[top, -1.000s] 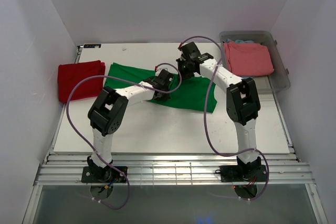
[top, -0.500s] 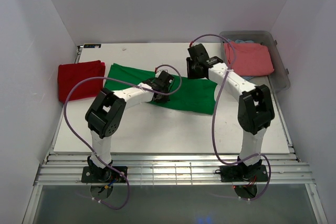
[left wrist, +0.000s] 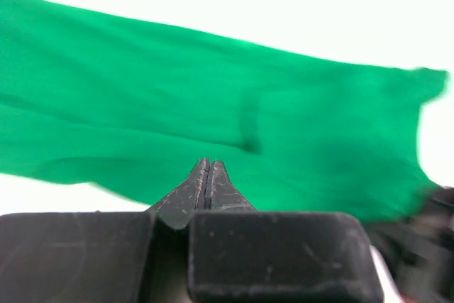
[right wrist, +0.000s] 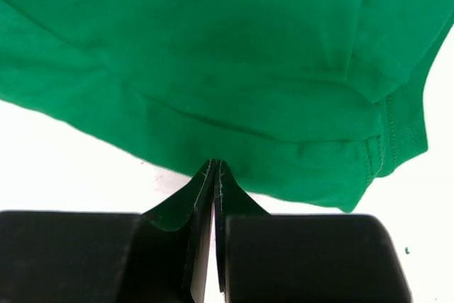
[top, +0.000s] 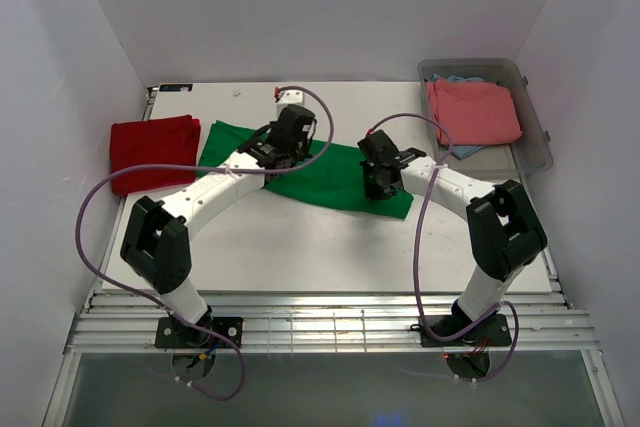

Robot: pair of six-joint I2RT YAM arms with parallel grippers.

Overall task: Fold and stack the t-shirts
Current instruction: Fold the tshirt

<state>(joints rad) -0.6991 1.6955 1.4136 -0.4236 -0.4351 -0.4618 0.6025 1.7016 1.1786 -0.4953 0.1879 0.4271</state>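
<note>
White table point(top: 330, 247), white walls point(top: 300, 7); green tee point(top: 340, 172) spread ctr.

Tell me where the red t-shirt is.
In the top view, the red t-shirt lies folded at the left edge of the table, just left of the green t-shirt.

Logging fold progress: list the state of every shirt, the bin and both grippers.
Green shirt: laid out wide on the table, creased.
Red shirt: folded, at the table's left edge.
Pink shirt: folded, in the bin.
Blue shirt: under the pink one, mostly hidden.
Bin: open, no lid.
Left gripper: shut, over the green shirt.
Right gripper: shut, tips at the green shirt's edge; grip on cloth unclear.
</note>
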